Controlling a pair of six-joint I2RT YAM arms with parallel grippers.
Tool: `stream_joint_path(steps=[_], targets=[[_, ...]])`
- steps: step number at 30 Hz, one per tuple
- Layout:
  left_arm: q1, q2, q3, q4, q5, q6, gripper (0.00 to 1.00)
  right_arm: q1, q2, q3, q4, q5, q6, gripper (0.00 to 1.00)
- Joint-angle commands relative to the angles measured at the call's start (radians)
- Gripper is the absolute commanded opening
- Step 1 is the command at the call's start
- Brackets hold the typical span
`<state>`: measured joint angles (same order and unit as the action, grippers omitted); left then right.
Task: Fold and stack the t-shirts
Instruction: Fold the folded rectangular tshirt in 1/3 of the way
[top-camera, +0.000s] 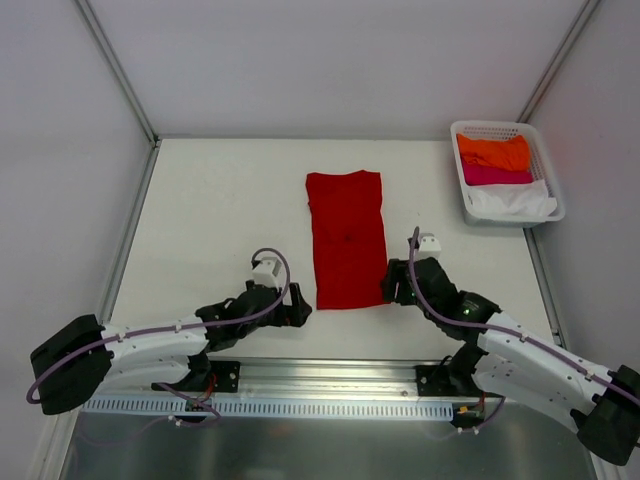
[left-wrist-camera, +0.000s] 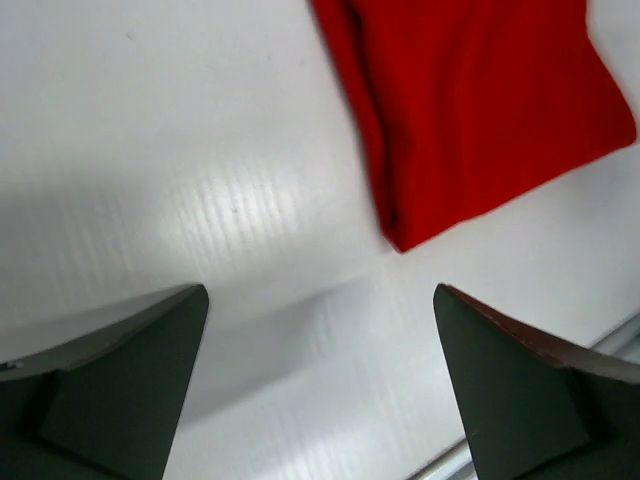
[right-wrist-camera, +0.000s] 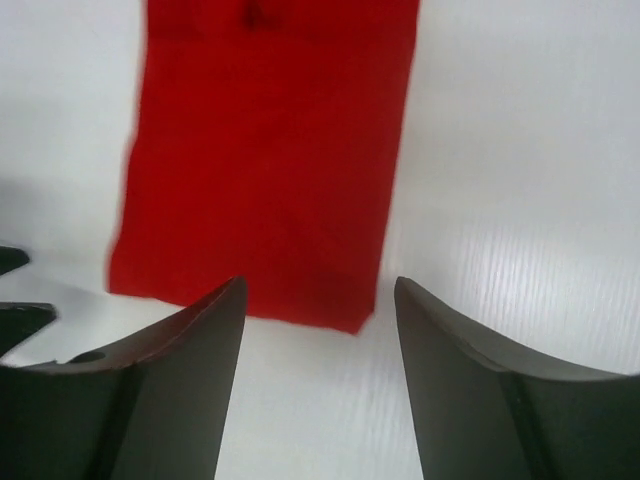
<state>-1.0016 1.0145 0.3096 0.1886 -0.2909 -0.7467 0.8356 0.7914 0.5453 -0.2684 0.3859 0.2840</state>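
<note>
We see a plain deep red t-shirt (top-camera: 346, 240) on a white table (top-camera: 220, 210). A white lattice basket (top-camera: 485, 126) shows us an orange shirt (top-camera: 493, 152), a magenta shirt (top-camera: 495, 175) and a white shirt (top-camera: 512, 201), all plain.

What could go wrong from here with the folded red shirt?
The left gripper and right gripper stand open off the near corners of the deep red cloth t-shirt: a grasp might pinch only the top layer and undo the fold. The strip lies slightly askew, so another fold may land uneven.
</note>
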Motion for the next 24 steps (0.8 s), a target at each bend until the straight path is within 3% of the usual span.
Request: stream_joint_path(steps=[1, 4, 15, 20, 24], targets=[[-0.003, -0.076, -0.124, 0.202, 0.111, -0.105, 0.99, 0.007, -0.058, -0.088, 0.034, -0.061, 0.113, 0.67], [-0.002, -0.102, -0.223, 0.364, 0.163, -0.115, 0.99, 0.007, -0.054, -0.128, 0.060, -0.073, 0.132, 0.71], [0.014, 0.005, -0.267, 0.586, 0.220, -0.141, 0.99, 0.013, -0.049, -0.195, 0.084, -0.048, 0.188, 0.72], [0.041, 0.148, -0.244, 0.664, 0.260, -0.138, 0.99, 0.017, -0.032, -0.226, 0.084, -0.030, 0.237, 0.72], [0.057, 0.278, -0.233, 0.817, 0.297, -0.152, 0.99, 0.022, -0.008, -0.238, 0.101, -0.019, 0.253, 0.72]])
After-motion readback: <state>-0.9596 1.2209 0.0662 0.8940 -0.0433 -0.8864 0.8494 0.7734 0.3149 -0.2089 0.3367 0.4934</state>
